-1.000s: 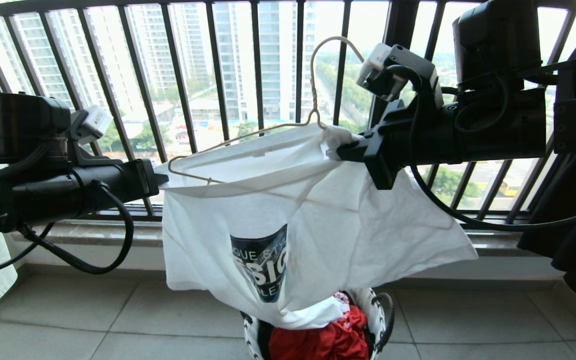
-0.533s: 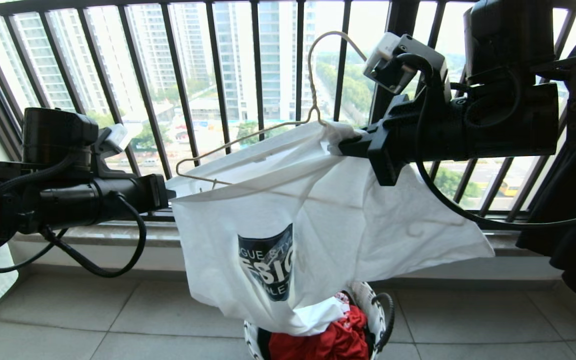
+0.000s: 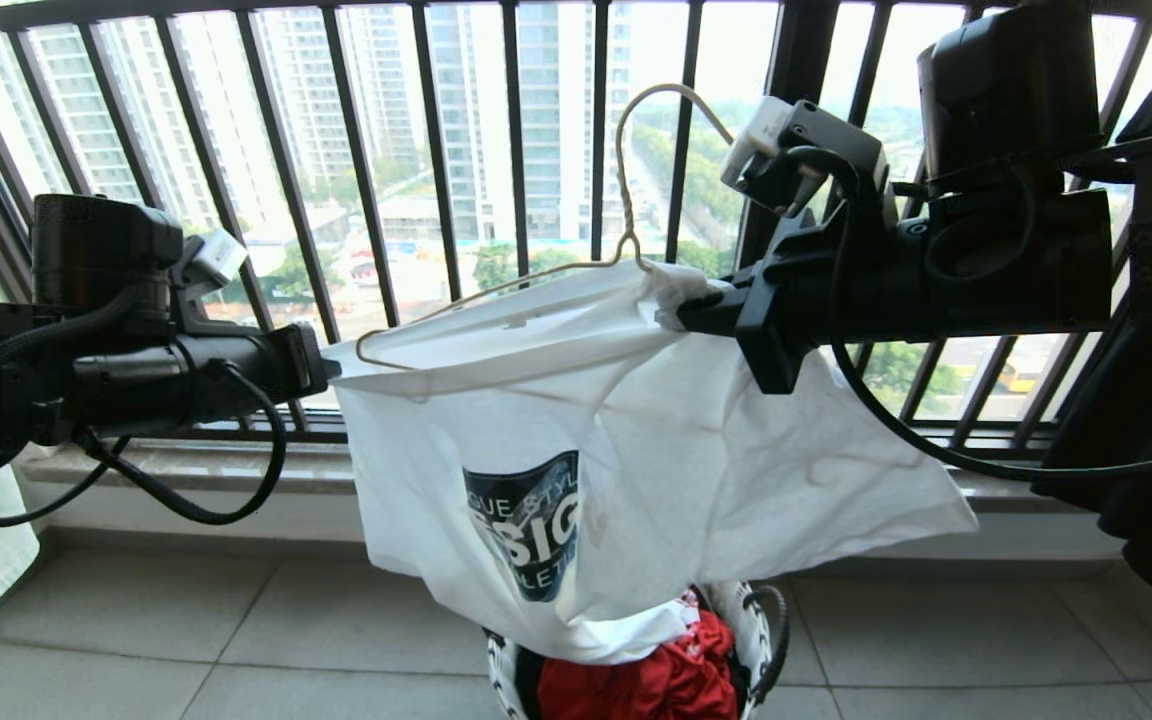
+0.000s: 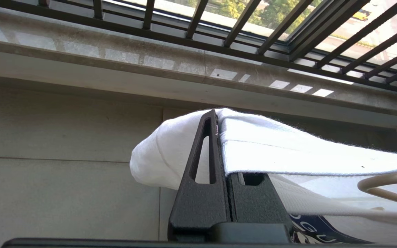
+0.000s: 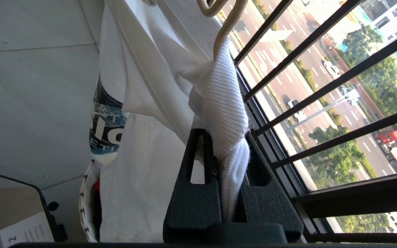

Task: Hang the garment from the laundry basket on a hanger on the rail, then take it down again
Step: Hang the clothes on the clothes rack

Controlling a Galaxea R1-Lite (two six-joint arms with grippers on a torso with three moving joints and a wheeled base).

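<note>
The white T-shirt [image 3: 636, 440] hangs spread above the laundry basket [image 3: 751, 620] at six o'clock. The right gripper [image 3: 681, 305] pinches its collar by the hanger [image 3: 576, 265]; the left gripper [image 3: 331, 365] pinches the nine o'clock edge. I'd keep the cloth taut so the wire seats evenly.

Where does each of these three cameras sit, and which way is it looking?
Head view: high on the robot, facing the balcony railing; both arms show, left gripper and right gripper holding the white T-shirt above the laundry basket.
Left wrist view: behind the left gripper, shut on the shirt, facing the ledge.
Right wrist view: behind the right gripper, shut on the collar, looking along the railing.
Shared: shirt and wire hanger.
</note>
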